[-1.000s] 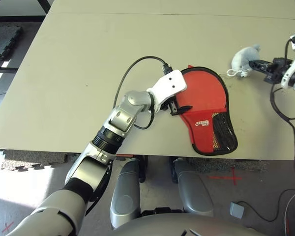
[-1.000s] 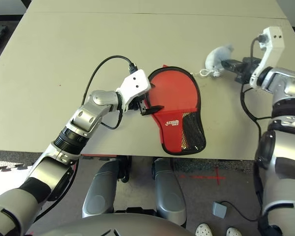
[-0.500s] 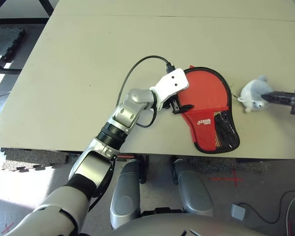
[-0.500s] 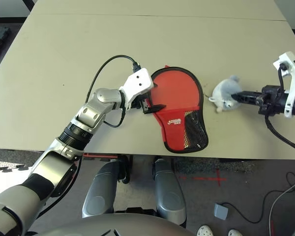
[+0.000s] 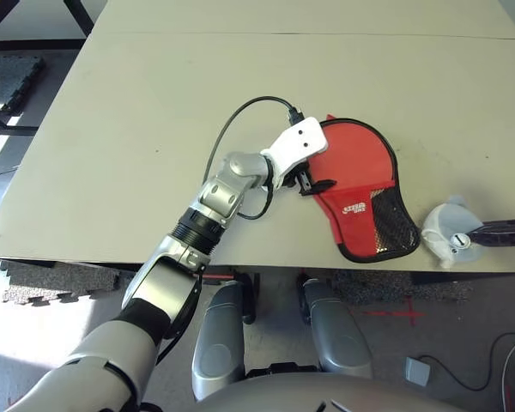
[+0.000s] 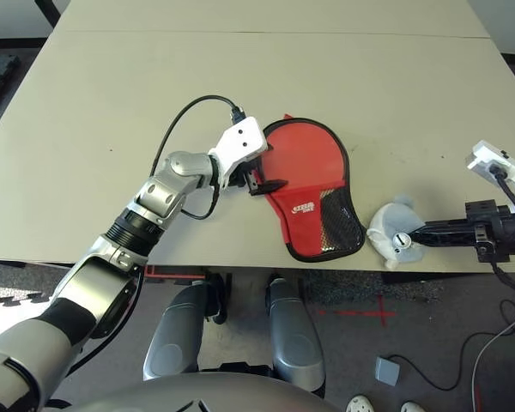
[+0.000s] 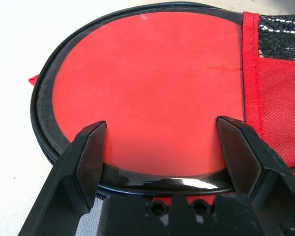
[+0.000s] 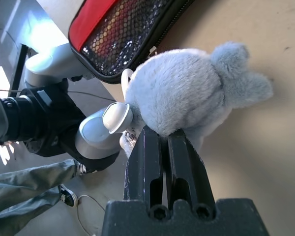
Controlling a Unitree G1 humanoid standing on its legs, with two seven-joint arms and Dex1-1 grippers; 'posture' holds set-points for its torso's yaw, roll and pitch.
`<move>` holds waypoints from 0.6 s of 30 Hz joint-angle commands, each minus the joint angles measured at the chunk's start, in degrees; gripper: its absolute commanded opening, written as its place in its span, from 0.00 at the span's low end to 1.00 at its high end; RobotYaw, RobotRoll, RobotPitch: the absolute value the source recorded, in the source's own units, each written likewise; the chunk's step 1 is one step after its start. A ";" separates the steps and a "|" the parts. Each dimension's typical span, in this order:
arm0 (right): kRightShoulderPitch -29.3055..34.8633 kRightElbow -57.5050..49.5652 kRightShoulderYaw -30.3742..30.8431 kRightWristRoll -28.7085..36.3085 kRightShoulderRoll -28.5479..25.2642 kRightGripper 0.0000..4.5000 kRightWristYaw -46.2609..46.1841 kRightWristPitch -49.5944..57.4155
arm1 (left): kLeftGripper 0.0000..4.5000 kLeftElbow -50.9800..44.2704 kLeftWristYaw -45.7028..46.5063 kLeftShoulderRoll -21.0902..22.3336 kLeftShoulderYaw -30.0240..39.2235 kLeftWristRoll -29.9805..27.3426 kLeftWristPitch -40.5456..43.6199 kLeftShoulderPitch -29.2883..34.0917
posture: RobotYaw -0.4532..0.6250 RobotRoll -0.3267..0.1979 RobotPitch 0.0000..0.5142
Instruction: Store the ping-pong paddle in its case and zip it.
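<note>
The red case (image 5: 360, 172) lies flat on the table, its round end toward the far side and its black mesh pocket (image 5: 393, 225) toward the front edge. My left gripper (image 5: 313, 182) is open at the case's left rim; in the left wrist view its fingers (image 7: 88, 152) straddle the round red face and black zipper rim (image 7: 44, 98). The ping-pong paddle is hidden. My right gripper (image 6: 416, 233) is shut on a grey plush toy (image 6: 393, 243) at the table's front edge, just right of the case's mesh end (image 8: 123, 34).
The tan table (image 5: 137, 112) stretches wide to the left and behind the case. A black cable (image 5: 232, 120) loops off my left wrist. Past the front edge, the floor holds a small grey box (image 5: 415, 367) and a person's shoes (image 6: 354, 402).
My right gripper has carried the plush toy from behind and right of the case down to the table's front edge. The left gripper has stayed open at the case.
</note>
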 commanded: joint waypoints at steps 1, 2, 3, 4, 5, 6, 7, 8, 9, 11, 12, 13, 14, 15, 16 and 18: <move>-1.73 -0.11 0.61 3.46 -1.25 0.26 2.14 5.03 | 1.00 1.20 -0.89 2.38 -1.50 2.25 3.61 3.70 | 0.20 0.62 0.53; -1.61 -0.07 0.15 4.30 -1.91 0.33 3.58 5.27 | 1.00 -0.60 -2.17 3.02 -0.98 1.23 3.97 3.98 | 0.20 0.62 0.53; -1.67 0.33 0.03 4.68 -2.53 0.42 4.45 5.44 | 1.00 -2.50 -3.62 3.75 -0.51 0.20 4.31 4.33 | 0.20 0.62 0.53; -1.42 0.98 0.14 4.78 -3.41 0.50 4.74 4.57 | 1.00 -5.02 -5.28 4.57 0.44 -1.48 5.31 4.78 | 0.20 0.62 0.52; -1.21 2.57 0.38 5.01 -4.29 0.59 4.75 3.31 | 1.00 -7.88 -6.76 5.51 1.79 -3.51 6.74 5.12 | 0.20 0.62 0.52; -1.32 4.33 0.49 5.22 -4.89 0.66 4.75 2.28 | 1.00 -10.46 -8.01 6.50 3.13 -5.43 8.18 5.39 | 0.21 0.62 0.52; -2.35 6.92 0.31 5.38 -4.87 0.74 4.75 1.65 | 1.00 -13.16 -9.13 7.74 4.63 -7.31 9.91 5.57 | 0.21 0.62 0.52; -3.66 9.37 0.18 5.20 -4.45 0.83 4.75 1.15 | 1.00 -15.16 -9.81 8.74 5.75 -8.65 11.31 5.67 | 0.21 0.62 0.51; -5.75 12.64 0.08 4.35 -3.51 0.91 4.54 0.31 | 1.00 -17.14 -10.13 9.66 7.29 -10.26 12.93 5.70 | 0.22 0.62 0.51; -10.28 18.20 -0.60 3.94 -1.31 0.99 3.31 -0.17 | 1.00 -20.15 -9.62 10.47 10.85 -13.39 15.19 5.72 | 0.22 0.62 0.51; -12.69 20.78 -1.43 3.98 0.12 0.99 1.93 -0.73 | 1.00 -21.29 -9.22 10.79 12.56 -14.75 16.33 5.67 | 0.22 0.62 0.50; -15.06 23.37 -2.51 3.76 1.81 0.99 -0.16 -2.26 | 1.00 -22.11 -8.52 11.09 14.06 -15.66 17.58 5.53 | 0.23 0.62 0.50; -17.73 26.48 -3.32 2.98 3.72 0.99 -3.30 -4.01 | 1.00 -22.70 -7.12 11.09 16.02 -16.57 18.56 5.33 | 0.23 0.62 0.50; -20.50 29.70 -4.98 2.35 6.13 0.99 -7.91 -7.02 | 1.00 -22.85 -4.74 10.78 18.81 -17.46 18.92 5.08 | 0.23 0.62 0.50; -22.91 32.51 -6.83 1.74 8.46 0.99 -12.43 -10.92 | 1.00 -22.47 -1.82 10.21 21.55 -18.05 18.87 4.78 | 0.24 0.62 0.49; -26.74 37.29 -9.73 0.61 11.97 0.99 -20.08 -17.25 | 1.00 -20.65 4.72 8.78 26.26 -18.08 17.95 4.27 | 0.25 0.62 0.49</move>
